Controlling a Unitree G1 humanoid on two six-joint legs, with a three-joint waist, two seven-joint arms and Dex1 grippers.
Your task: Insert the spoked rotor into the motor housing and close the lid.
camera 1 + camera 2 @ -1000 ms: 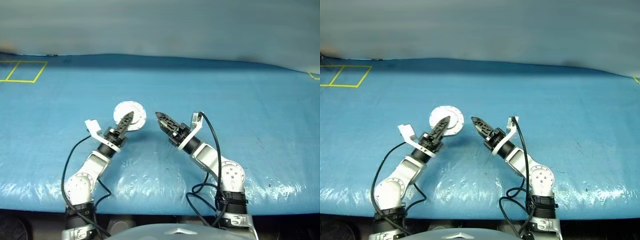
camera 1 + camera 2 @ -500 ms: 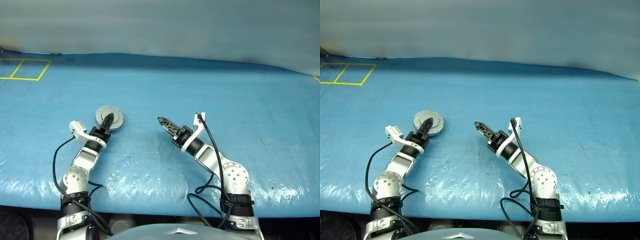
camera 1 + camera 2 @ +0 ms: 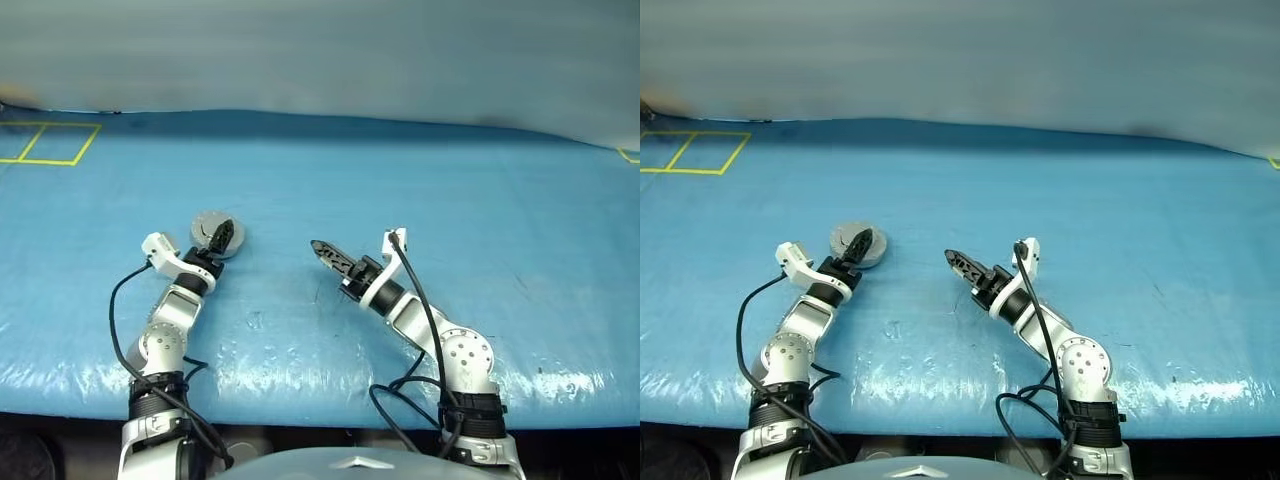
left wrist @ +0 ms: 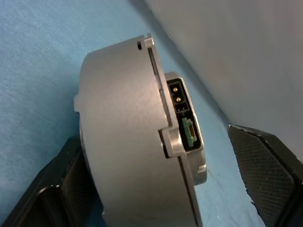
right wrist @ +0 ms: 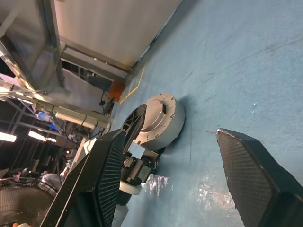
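The motor housing (image 4: 123,142) lies on the blue table (image 3: 420,180) with the lid (image 3: 205,224) closed, its plain grey face up. My left gripper (image 3: 221,236) straddles the housing, open. One finger (image 4: 57,194) sits against the housing's side; the other finger (image 4: 265,165) stands clear of it. My right gripper (image 3: 326,251) hovers low over the table to the right of the housing (image 5: 158,118), open, with nothing between its fingers (image 5: 106,175). The spoked rotor is out of view.
A yellow taped square (image 3: 45,143) marks the table's far left corner. A grey wall (image 3: 320,50) runs along the back edge. Blue table surface stretches between and to the right of my arms.
My left arm carried the housing left and down from a raised, tilted pose and set it flat on the table. Its fingers then spread apart. The right gripper kept its place.
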